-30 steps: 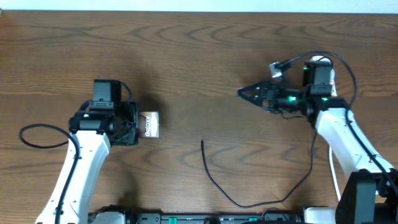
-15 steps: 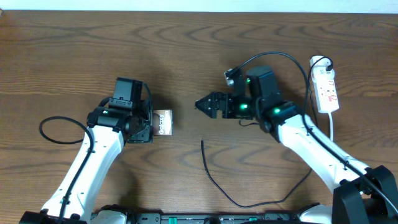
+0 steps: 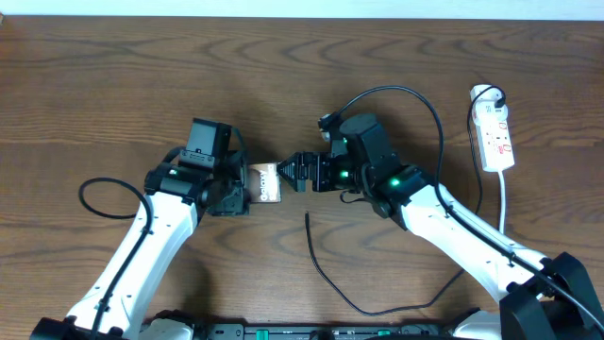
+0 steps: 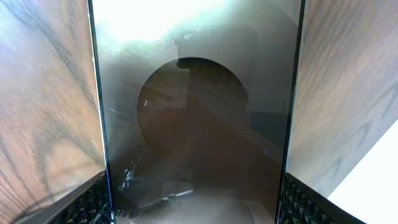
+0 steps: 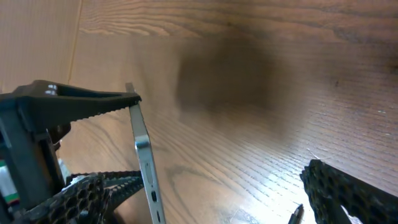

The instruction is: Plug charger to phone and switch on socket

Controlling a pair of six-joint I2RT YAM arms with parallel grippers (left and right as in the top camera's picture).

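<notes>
The phone (image 3: pixel 267 183), a brownish slab with white lettering, is lifted in the middle of the table with my left gripper (image 3: pixel 247 187) shut on its left part. In the left wrist view the phone (image 4: pixel 196 118) fills the space between both fingers (image 4: pixel 87 205). My right gripper (image 3: pixel 292 172) is open at the phone's right end. The right wrist view shows the phone (image 5: pixel 144 155) edge-on, its port end facing me, close to my left finger (image 5: pixel 81 199). The charger (image 3: pixel 326 279) lies on the table below, and its plug tip (image 5: pixel 297 214) shows by my right finger (image 5: pixel 348 193). The socket (image 3: pixel 495 137) lies at the far right.
The socket's white cord (image 3: pixel 503 203) runs down the right side towards the front edge. A black arm cable (image 3: pixel 104 198) loops beside the left arm. Bare wooden table (image 3: pixel 283 66) stretches behind both arms.
My right arm has swung left from beside the socket to the phone's right end, staying open. My left arm has carried the phone to the right, towards the middle.
</notes>
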